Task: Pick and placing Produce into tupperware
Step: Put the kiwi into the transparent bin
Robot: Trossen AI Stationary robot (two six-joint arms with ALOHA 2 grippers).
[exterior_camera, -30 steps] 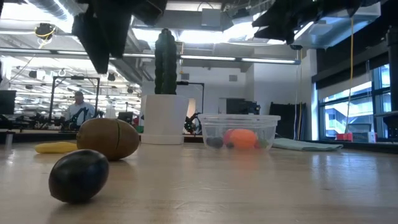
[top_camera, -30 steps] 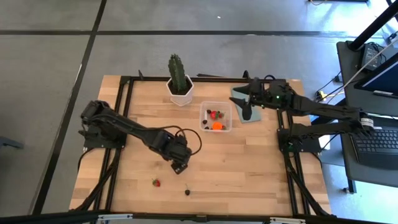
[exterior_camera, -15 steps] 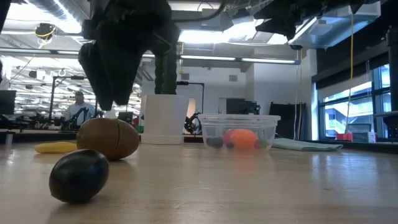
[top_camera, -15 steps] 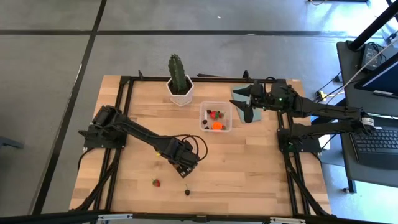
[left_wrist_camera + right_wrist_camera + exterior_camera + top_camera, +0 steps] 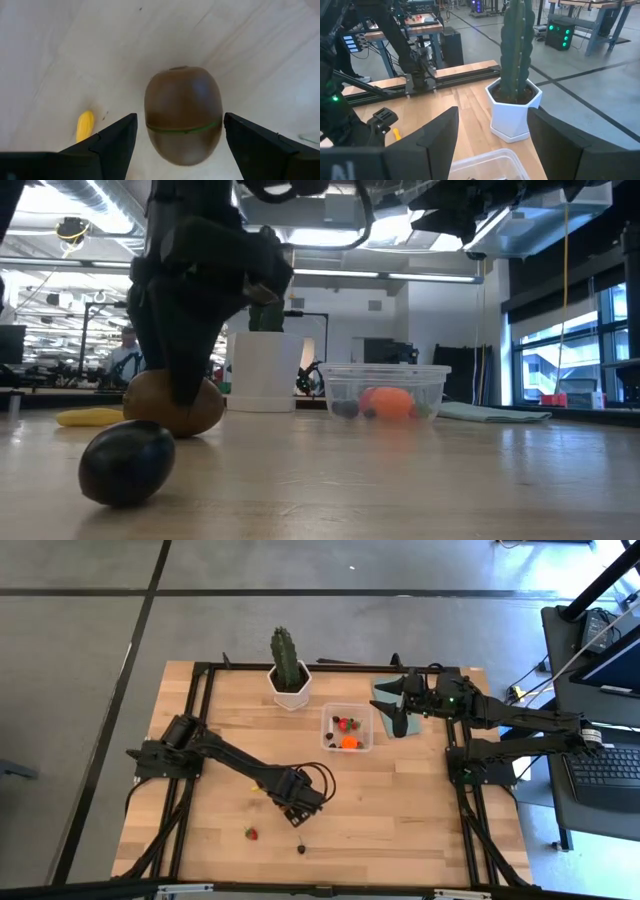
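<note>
Left hand [image 5: 296, 812] low over counter [image 5: 400, 800] centre, fingers [image 5: 112, 142] spread wide either side of brown oval toy fruit [image 5: 183, 114], not clamped on it. Thin yellow-orange stick [image 5: 84, 125] just beside. Red strawberry [image 5: 251, 833] and dark berry [image 5: 301, 848] near front edge. Small clear square plastic container [image 5: 347, 727] right of centre, holds orange ball [image 5: 349, 742]. Right hand [image 5: 398, 708] hovers released beside the container's right side.

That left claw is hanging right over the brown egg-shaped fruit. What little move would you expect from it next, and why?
Probably a short drop straight down, then a squeeze. The left gripper is open, its fingers standing either side of the brown oval without touching it, and the fruit lies on the table, well away from the tupperware. The right gripper waits beside the container.
</note>
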